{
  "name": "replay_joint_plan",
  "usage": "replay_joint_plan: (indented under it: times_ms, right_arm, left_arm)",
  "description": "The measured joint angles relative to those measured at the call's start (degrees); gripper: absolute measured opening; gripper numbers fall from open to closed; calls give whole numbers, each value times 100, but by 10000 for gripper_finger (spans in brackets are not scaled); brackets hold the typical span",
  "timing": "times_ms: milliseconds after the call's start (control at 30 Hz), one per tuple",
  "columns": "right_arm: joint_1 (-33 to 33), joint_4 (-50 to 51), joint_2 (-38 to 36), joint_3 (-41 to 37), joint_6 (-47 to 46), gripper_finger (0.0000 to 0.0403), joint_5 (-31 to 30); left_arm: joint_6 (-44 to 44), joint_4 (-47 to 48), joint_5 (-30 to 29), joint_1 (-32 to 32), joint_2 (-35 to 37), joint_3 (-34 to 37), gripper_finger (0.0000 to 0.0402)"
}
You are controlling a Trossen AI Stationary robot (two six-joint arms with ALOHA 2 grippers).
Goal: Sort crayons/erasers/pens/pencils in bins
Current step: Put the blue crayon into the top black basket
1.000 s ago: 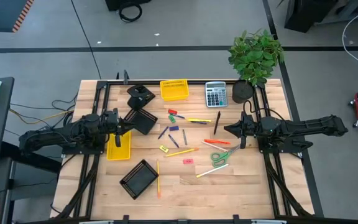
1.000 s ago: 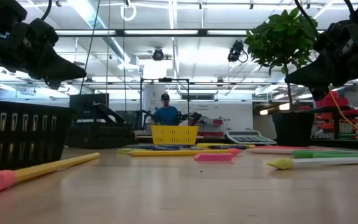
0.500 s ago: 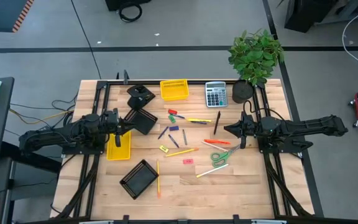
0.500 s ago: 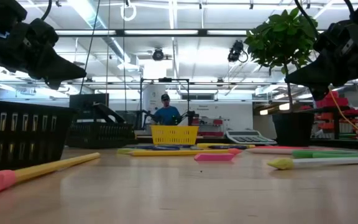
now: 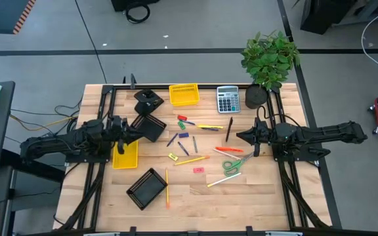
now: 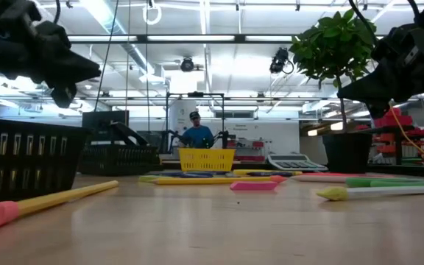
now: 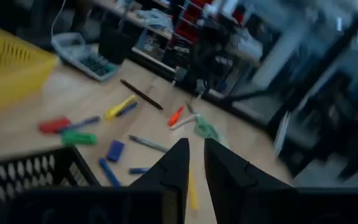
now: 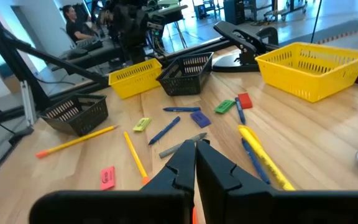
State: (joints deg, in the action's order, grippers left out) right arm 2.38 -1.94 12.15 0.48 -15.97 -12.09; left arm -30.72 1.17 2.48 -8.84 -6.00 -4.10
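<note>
The left pincer [image 5: 131, 133], slightly parted and empty, hovers over the yellow bin [image 5: 125, 156]; the right pincer [image 5: 240, 137] hangs closed. Crayons [image 5: 184, 136], pens [image 5: 229, 128], pencils [image 5: 191, 160] and erasers [image 5: 198, 170] lie crowded beyond that bin, so I expect a descending pincer might nudge neighbours or grab two.

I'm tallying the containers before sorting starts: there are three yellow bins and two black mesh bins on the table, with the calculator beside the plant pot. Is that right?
Not quite. The high view shows two yellow bins, not three: one at the far edge and one under the left tool. The two black mesh bins and the calculator beside the plant pot are as stated.
</note>
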Motion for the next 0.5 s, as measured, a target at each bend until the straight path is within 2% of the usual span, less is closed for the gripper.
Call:
replay_joint_plan:
  times_ms: [233,400,500]
  right_arm:
    - [-1,-10,23,1,326,21,-79]
    - [-1,-10,23,-1,206,21,-88]
    - [-1,-11,23,-1,202,21,-88]
  left_arm:
    - [-1068,-303,-161,-7,0,-4,56]
    - [-741,-859,-781,-9,-45,-2,51]
    - [-938,-1708,-1068,-11,-220,-11,53]
